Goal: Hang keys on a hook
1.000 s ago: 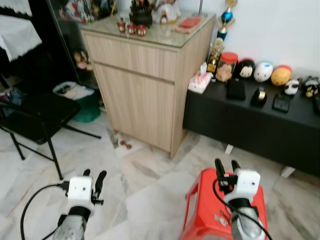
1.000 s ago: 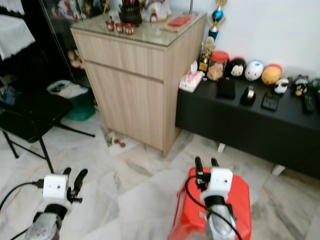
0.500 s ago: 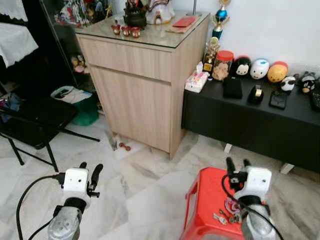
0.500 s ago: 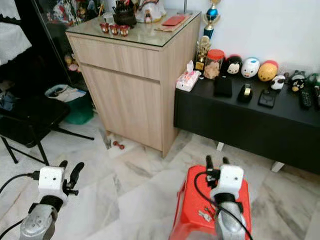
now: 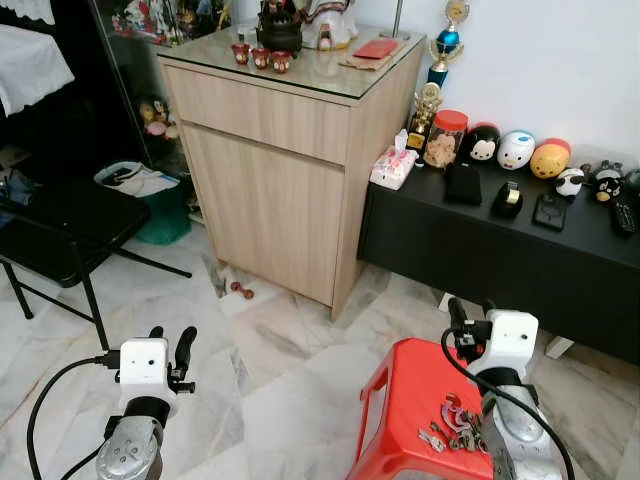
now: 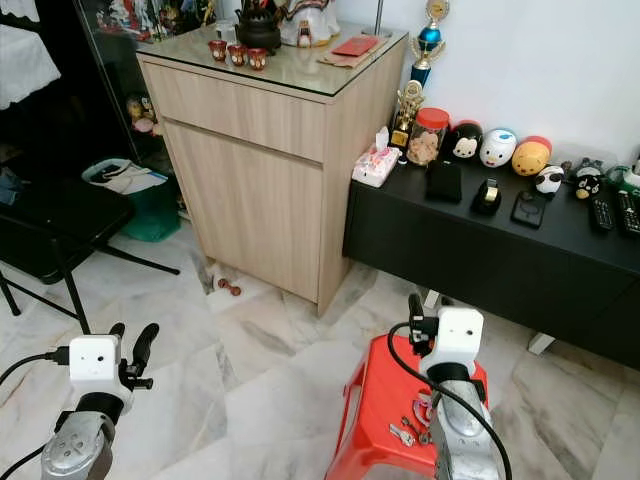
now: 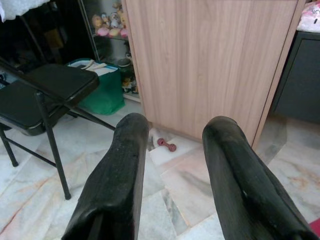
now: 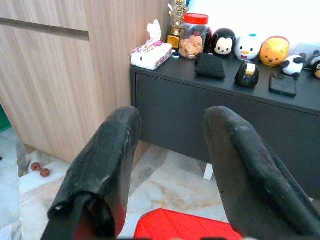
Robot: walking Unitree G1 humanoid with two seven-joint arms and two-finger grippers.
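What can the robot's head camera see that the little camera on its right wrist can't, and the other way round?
The left eye view alone takes in the keys lying on the red stool, the black folding chair, the left hand and the glass top of the wooden cabinet. The right wrist view alone gives a close look along the right hand with its black fingers spread apart, nothing between them. Both share the black sideboard, the tissue pack, the red-lidded jar and the round cartoon figures.
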